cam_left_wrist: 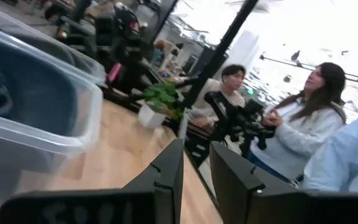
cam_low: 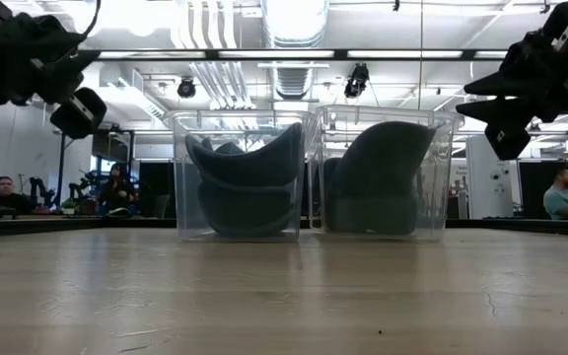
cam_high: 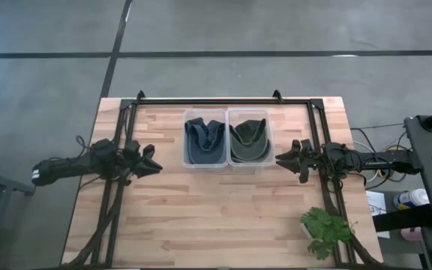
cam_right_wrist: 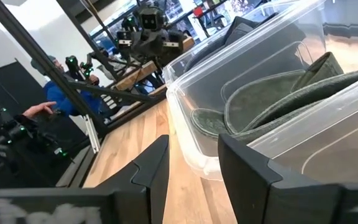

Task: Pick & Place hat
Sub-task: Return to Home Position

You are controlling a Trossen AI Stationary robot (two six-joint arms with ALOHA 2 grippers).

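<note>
Two clear plastic bins stand side by side at the table's far middle. The left bin (cam_high: pixel 187 154) holds a blue hat (cam_high: pixel 204 137) resting on its floor; the right bin (cam_high: pixel 269 142) holds an olive-green hat (cam_high: pixel 249 139), curled with its brim up (cam_right_wrist: pixel 272 102). My left gripper (cam_high: pixel 154 162) hovers open to the left of the bins, above the table (cam_low: pixel 75 104), nothing between its fingers (cam_left_wrist: pixel 196 150). My right gripper (cam_high: pixel 280 157) hovers open to the right of the bins (cam_low: pixel 496 108), its fingers (cam_right_wrist: pixel 193 147) empty and pointing at the green hat's bin.
A small potted plant (cam_high: pixel 325 232) stands at the near right corner. Black frame rails (cam_high: pixel 223 100) run along the table's far edge and down both sides. The wooden top in front of the bins (cam_high: pixel 216 217) is bare. People sit and stand in the room beyond the table.
</note>
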